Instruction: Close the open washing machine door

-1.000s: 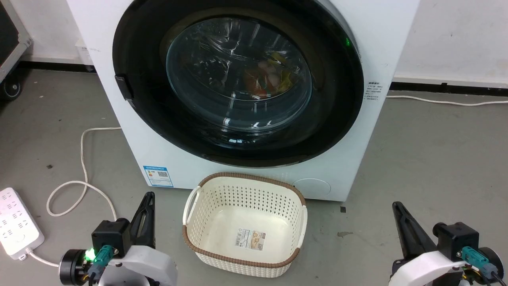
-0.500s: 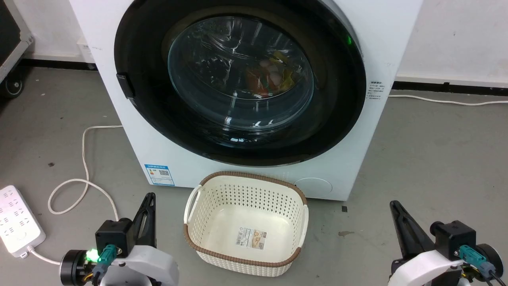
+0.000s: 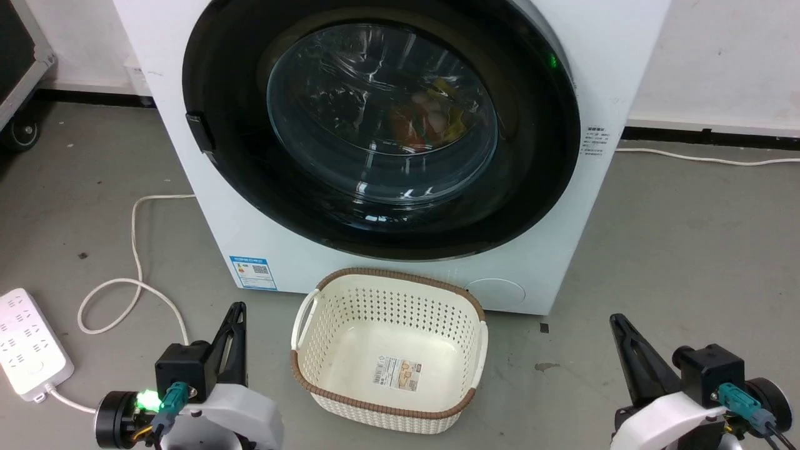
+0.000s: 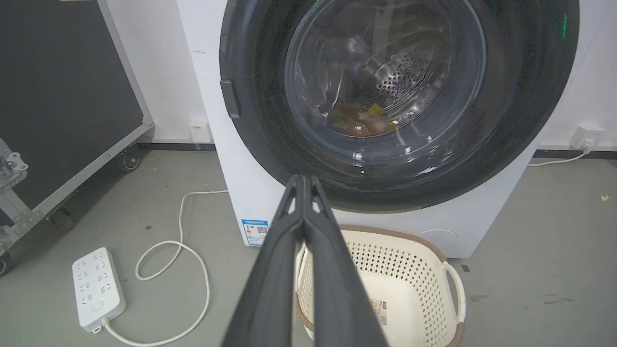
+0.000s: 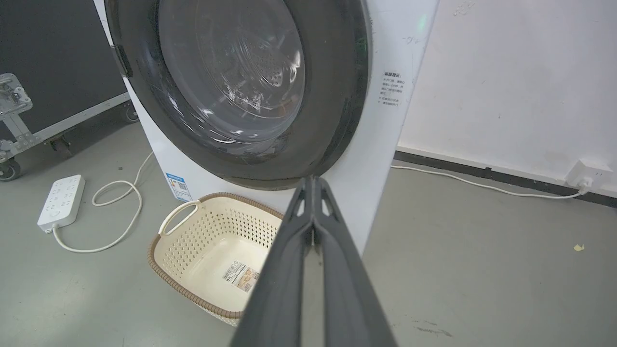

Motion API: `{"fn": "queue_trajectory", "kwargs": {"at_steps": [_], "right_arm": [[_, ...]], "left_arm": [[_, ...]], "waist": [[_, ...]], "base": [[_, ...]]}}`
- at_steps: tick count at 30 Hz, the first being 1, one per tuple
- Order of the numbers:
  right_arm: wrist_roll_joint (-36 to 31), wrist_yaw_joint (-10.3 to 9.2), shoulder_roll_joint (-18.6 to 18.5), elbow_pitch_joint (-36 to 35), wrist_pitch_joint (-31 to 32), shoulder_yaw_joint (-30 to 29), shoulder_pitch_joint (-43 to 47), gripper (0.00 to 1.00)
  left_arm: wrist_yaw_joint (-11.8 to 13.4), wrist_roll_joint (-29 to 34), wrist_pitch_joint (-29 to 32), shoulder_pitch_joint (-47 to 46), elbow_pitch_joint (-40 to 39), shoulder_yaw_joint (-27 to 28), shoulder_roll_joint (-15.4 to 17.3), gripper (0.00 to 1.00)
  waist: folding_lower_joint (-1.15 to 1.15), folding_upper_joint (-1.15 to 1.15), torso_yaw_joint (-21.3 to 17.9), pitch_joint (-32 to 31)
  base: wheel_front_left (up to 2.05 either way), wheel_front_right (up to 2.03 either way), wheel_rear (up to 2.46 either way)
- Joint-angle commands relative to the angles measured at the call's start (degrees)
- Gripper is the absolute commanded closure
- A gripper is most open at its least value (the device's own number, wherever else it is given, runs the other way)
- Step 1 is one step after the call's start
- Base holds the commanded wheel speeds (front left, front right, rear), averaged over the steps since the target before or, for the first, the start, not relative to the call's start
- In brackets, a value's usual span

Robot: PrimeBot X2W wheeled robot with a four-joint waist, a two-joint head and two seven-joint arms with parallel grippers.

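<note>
The washing machine (image 3: 262, 244) is white, with a blue label (image 3: 253, 272) low on its front. Its door (image 3: 237, 156), a wide glossy black rim around a bulging glass window (image 3: 381, 112), lies flat against the machine's front, and coloured laundry shows behind the glass. My left gripper (image 3: 236, 309) is low at the left, shut with nothing in it, well short of the door. My right gripper (image 3: 615, 320) is low at the right, also shut and holding nothing. From the wrists, the left gripper (image 4: 302, 179) and the right gripper (image 5: 312, 180) point toward the door (image 4: 520, 120).
A cream perforated basket (image 3: 387, 275) with a brown rim stands on the floor right before the machine, between my grippers. A white power strip (image 3: 25, 344) and its looping cord (image 3: 134, 250) lie at the left. A black wheeled case (image 4: 58, 96) stands further left.
The whole head view has shifted slightly, so the camera moved. The door and the left gripper keep their places relative to each other, but the right gripper has moved slightly left.
</note>
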Motion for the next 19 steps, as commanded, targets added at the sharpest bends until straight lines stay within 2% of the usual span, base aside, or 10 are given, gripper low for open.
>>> {"fn": "queue_trajectory", "kwargs": {"at_steps": [1,19], "right_arm": [[-0.6,-0.04,0.0,-0.6,0.5,0.0,-0.6,1.00],[-1.6,-0.04,0.0,-1.2,1.0,0.1,-0.7,1.00]], "left_arm": [[-0.1,0.9,0.4,0.9,-0.4,0.4,-0.4,1.00],[-0.4,2.9,1.4,1.1,-1.0,1.2,-1.5,1.00]], "waist": [[0.00,0.00,0.0,0.0],[0.00,0.00,0.3,0.2]], "base": [[0.00,0.00,0.00],[0.00,0.00,0.00]]}}
